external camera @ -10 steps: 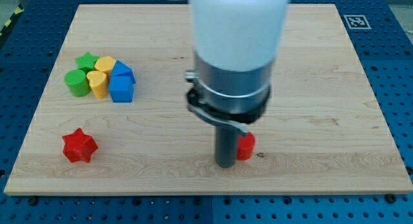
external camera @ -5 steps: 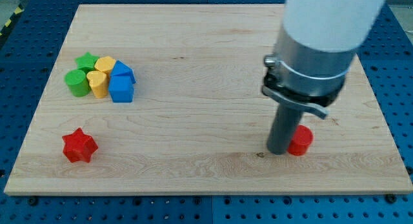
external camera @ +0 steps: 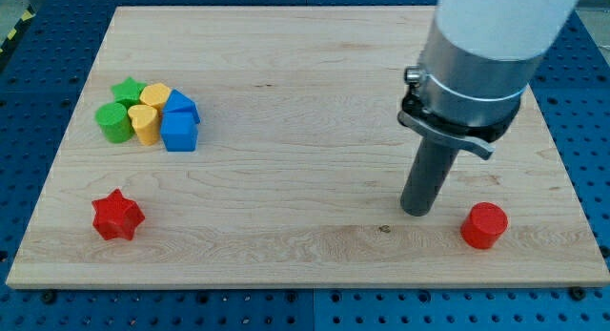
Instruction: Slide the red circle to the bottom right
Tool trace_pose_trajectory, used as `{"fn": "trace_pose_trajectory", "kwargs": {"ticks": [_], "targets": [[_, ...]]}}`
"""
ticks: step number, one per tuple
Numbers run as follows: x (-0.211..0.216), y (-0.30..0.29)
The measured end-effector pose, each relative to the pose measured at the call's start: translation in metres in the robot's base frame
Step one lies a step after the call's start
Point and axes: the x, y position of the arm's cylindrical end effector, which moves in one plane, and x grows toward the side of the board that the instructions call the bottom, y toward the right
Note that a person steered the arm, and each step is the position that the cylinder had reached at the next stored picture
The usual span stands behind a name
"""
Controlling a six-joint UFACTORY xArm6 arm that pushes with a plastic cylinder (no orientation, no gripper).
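The red circle (external camera: 484, 225) is seen lying flat near the lower right of the table (external camera: 286, 73), close to its bottom edge. My tip (external camera: 416, 213) is set down just to the circle's left, apart from it. No claw is carried; the arm ends in a plain rod. A red star (external camera: 117, 215) is placed at the lower left. In the upper left, green (external camera: 114, 121), yellow (external camera: 146, 123) and blue (external camera: 179, 131) blocks are clustered, touching.

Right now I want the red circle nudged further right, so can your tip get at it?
Probably yes: my tip stands apart from the red circle, on its left, with only bare wooden board between them.
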Motion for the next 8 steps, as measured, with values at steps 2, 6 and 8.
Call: {"fn": "trace_pose_trajectory", "kwargs": {"ticks": [2,6,8], "targets": [[0.029,0.051],[0.044,0.064],[0.044,0.078]]}}
